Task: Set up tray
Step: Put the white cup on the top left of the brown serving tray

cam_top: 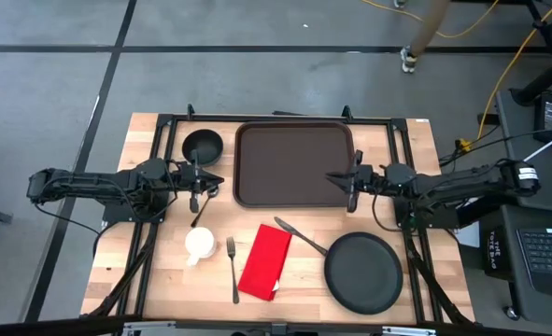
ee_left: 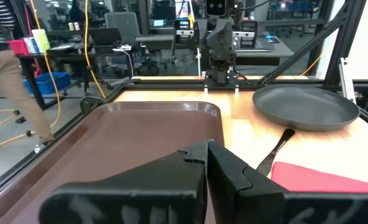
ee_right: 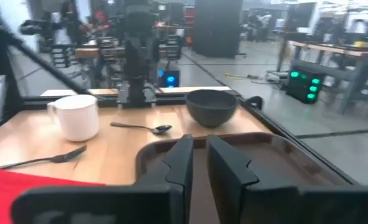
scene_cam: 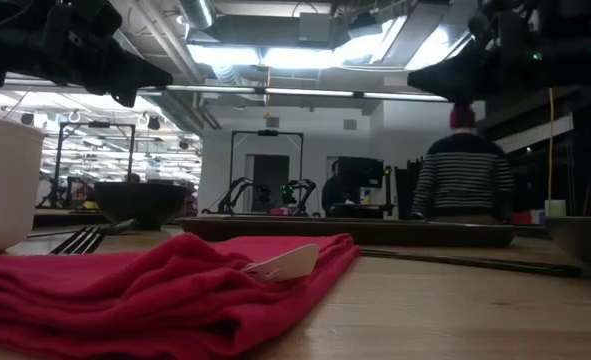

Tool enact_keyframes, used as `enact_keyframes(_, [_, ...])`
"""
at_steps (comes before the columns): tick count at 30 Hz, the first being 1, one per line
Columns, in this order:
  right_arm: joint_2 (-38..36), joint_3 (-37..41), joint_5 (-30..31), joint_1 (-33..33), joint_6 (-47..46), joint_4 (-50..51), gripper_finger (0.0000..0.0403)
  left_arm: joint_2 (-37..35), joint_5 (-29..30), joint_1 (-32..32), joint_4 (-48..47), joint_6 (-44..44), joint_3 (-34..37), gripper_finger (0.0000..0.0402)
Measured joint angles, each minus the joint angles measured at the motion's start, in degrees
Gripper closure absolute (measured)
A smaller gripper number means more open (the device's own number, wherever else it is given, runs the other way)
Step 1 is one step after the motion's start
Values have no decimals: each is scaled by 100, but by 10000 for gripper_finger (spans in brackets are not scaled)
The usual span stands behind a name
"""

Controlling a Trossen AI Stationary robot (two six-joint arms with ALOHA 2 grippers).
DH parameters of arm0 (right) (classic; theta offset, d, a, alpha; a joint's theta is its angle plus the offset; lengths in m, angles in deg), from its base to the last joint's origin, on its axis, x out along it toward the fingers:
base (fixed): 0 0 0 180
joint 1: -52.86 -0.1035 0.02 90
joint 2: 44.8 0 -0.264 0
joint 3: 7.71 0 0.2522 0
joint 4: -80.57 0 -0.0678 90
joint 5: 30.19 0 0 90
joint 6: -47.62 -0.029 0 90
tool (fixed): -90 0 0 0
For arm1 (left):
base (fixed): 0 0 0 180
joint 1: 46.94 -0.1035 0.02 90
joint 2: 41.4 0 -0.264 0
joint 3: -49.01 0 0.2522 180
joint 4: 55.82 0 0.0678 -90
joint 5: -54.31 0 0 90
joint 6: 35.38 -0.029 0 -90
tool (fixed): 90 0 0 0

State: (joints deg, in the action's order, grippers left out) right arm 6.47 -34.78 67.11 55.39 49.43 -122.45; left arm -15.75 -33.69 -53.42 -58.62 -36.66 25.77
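Grey concrete floor surrounded the pale wooden worktop, and a person in a striped top stood in the room beyond it. On the far middle of the worktop lay the large dark brown rectangular tray with rounded corners and a raised rim, flat and with nothing on it.

At the tray's left side sat a small round black bowl, with a dark spoon lying nearer, between the bowl and a white ceramic mug. Just beside the mug lay a metal fork, and next to that a folded red cloth napkin. A dark knife lay slanted between the napkin and a round black plate at the near right.

The left hand hovered beside the tray's left edge, just near the bowl, its two dark fingers pressed together and grasping nothing. The right hand hung over the tray's right edge, pointing inward across it; its fingers stood only a narrow gap apart, nearly clenched, with nothing between them. From the level view, both arms showed only as dark shapes high above the napkin.
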Motion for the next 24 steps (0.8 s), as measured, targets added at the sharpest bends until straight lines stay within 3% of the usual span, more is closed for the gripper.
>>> enact_keyframes(12, [1256, -1050, -212, 0, 469, 11, 351, 0, 17, -2, 0, 7, 0, 398])
enact_keyframes(20, [1447, -1298, -295, 0, 490, 272, 351, 108, -27, 128, -449, 324, -92, 398])
enact_keyframes(24, [1442, -1298, -293, 0, 668, 242, 351, 301, 310, 300, -564, 351, -278, 398])
